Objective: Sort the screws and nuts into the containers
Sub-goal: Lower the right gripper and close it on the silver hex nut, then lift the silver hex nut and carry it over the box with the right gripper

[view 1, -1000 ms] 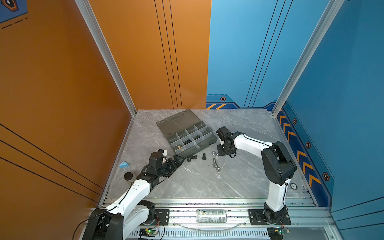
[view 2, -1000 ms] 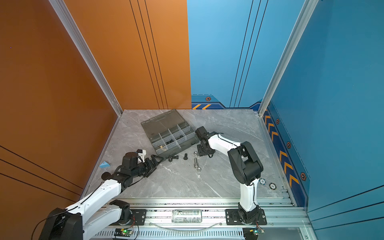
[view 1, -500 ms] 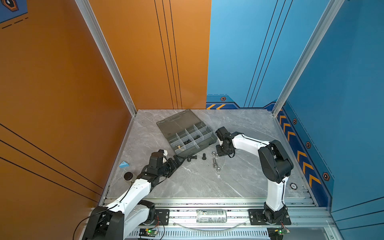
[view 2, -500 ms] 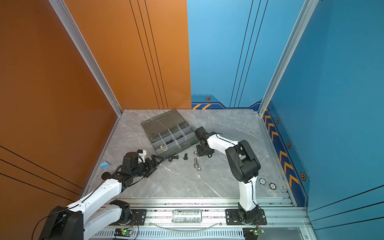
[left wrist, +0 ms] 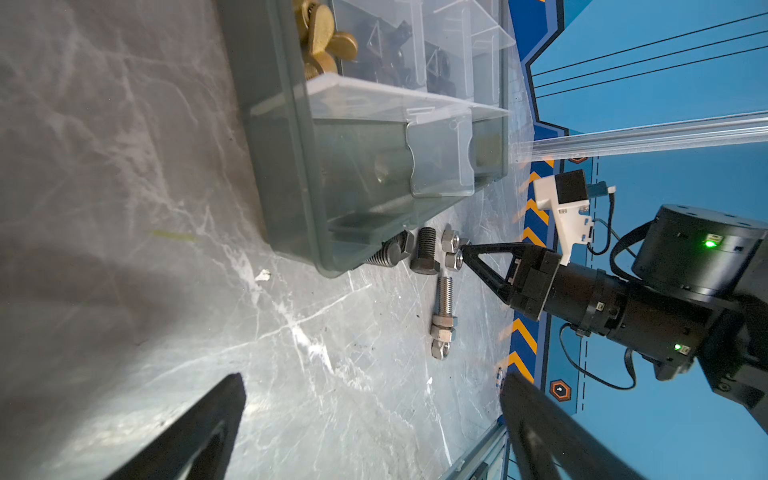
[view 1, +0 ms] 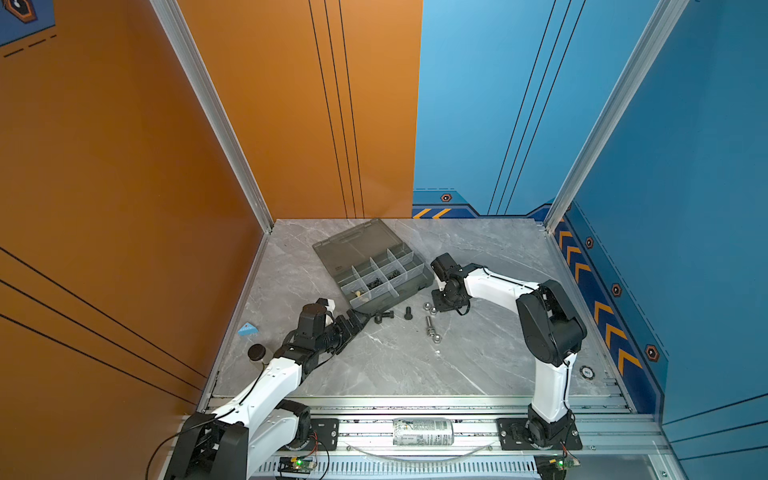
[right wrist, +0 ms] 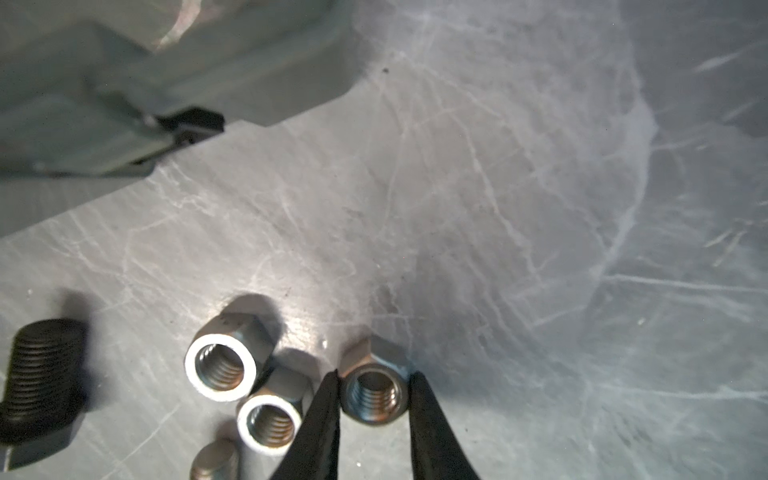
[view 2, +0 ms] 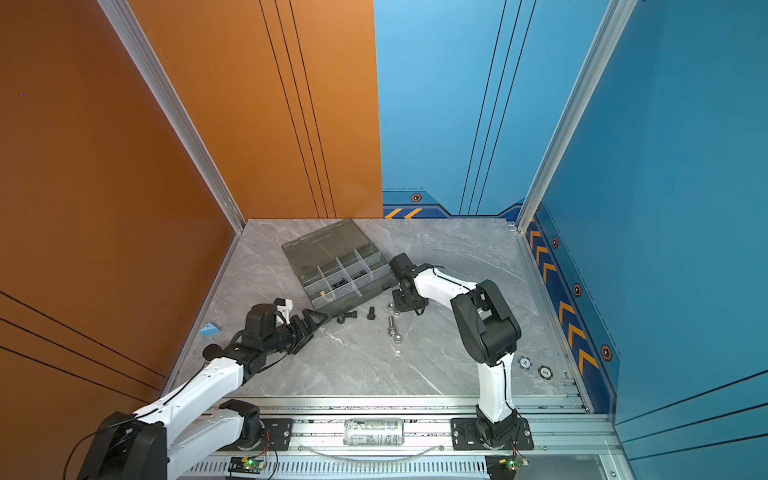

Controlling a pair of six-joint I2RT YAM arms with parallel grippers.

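Smoky-grey translucent plastic organizer box [view 1: 399, 293], hinged lid laid open behind, is part-filled: brass-coloured pieces [view 1: 360, 294] in the compartment at its near-left corner, small black fasteners [view 1: 376, 282] in two middle compartments. Other compartments look empty; too small to confirm.

Outstanding, all on grey marbled tabletop [view 1: 374, 365] along box's front wall:
- three short black bolts [view 1: 383, 316], two right against the wall;
- three shiny silver hex nuts, loose, off box's front-right corner;
- long silver bolt [left wrist: 444, 297] w/ nuts threaded on its end, slightly further out from box.

Right gripper [right wrist: 374, 377]: black fingertips [right wrist: 324, 415] pressed to both flanks of one silver hex nut [right wrist: 374, 395]; nut sits on tabletop beside two other silver nuts [right wrist: 220, 365]. Pinch looks made, no lift.

Left gripper [left wrist: 374, 376]: fingers spread wide, nothing between them, low near box's front-left corner.

Assessment: sort approx. mid-way at best. Nuts and bolts listed need placing by type; nut-on-bolt assy may need separating.
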